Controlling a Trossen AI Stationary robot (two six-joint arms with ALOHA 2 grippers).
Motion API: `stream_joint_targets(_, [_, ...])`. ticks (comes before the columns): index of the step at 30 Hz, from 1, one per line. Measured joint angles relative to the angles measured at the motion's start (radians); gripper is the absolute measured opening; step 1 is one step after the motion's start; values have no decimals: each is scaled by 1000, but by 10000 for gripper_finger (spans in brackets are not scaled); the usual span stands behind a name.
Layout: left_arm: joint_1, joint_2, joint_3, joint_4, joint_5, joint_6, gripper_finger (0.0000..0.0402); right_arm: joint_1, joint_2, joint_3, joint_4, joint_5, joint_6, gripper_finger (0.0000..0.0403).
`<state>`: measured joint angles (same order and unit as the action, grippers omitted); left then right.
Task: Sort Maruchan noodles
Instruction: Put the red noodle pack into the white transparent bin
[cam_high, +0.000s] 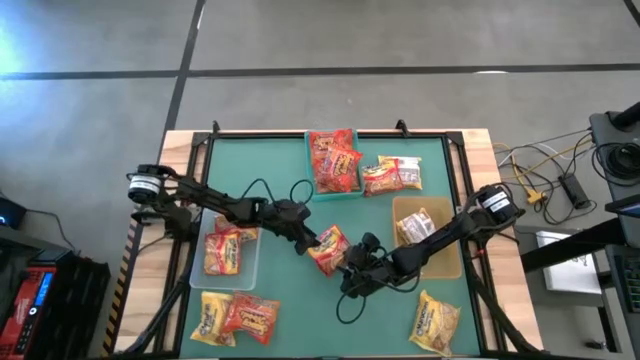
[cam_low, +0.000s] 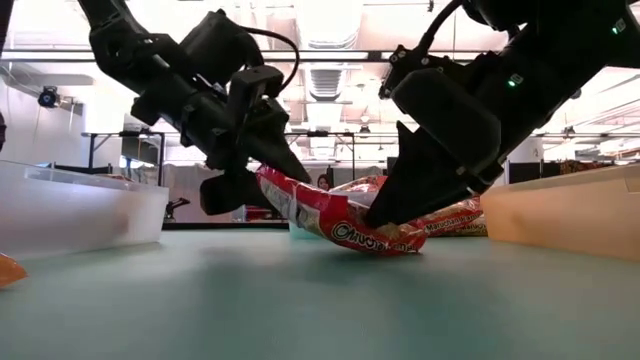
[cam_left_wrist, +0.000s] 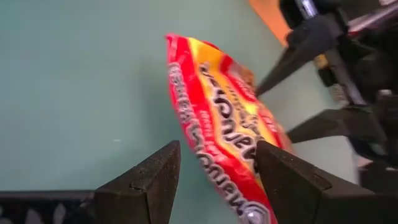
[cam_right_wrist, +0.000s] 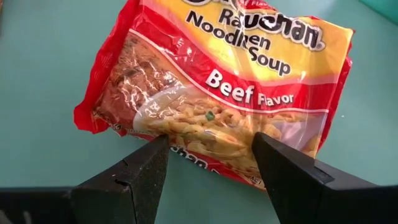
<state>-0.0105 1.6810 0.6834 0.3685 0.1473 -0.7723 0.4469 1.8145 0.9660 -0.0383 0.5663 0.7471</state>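
Looks like a robotics lab or industrial test hall, not a home. Seen from above: a green-topped table (cam_high: 270, 165) on a wooden base, standing on a bare grey concrete floor (cam_high: 400, 40) with seam lines, loose cables (cam_high: 540, 170) and equipment racks (cam_high: 615, 150) beside it. Seen from table height: a high open ceiling with strip lights (cam_low: 330, 60), exposed ducting, white walls and workbenches (cam_low: 110, 150) behind.

Mid-desk (cam_high: 270, 165) in the high view, one noodle packet (cam_high: 329, 249) lies between the left end effector (cam_high: 310, 240) and the right end effector (cam_high: 352, 268). Top centre, a bin (cam_high: 312, 190) holds packets (cam_high: 335, 160); left, another bin (cam_high: 250, 272) holds two (cam_high: 222, 252). Two loose packets (cam_high: 235, 318) lie at lower left.
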Motion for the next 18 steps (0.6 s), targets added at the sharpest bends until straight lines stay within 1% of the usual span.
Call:
stream_joint_targets(6, [1, 37, 2, 31, 36, -64, 194, 1, 0, -4, 5, 8, -18, 231])
stream_joint_targets(8, [1, 53, 2, 69, 60, -85, 194, 1, 1, -5, 5, 11, -38, 231])
stream_joint_targets(13, [2, 108, 2, 163, 150, -166, 194, 1, 2, -7, 18, 12, -112, 231])
stream_joint_targets(18, [2, 152, 3, 198, 178, -208, 194, 2, 4, -7, 26, 46, -187, 231])
